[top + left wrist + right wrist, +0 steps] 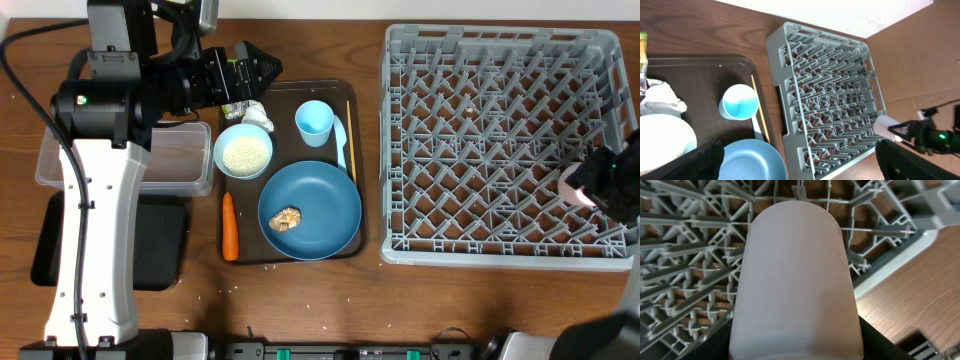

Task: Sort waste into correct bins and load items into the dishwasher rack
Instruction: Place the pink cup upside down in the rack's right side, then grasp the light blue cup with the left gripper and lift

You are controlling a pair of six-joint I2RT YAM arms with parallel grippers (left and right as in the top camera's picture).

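1 pink cup (797, 280) is sitting pinched between my right jaws over the rack's (500, 140) right edge, since I am aiming it at the pegs. My left jaws are hanging spread wide near the tissue (252, 112), ready for waste.

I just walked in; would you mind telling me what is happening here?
The right hand holds the pink cup over the right side of the dishwasher rack. The left hand hovers open above the far left corner of the brown tray, where the plate, bowl and light-blue cup sit.
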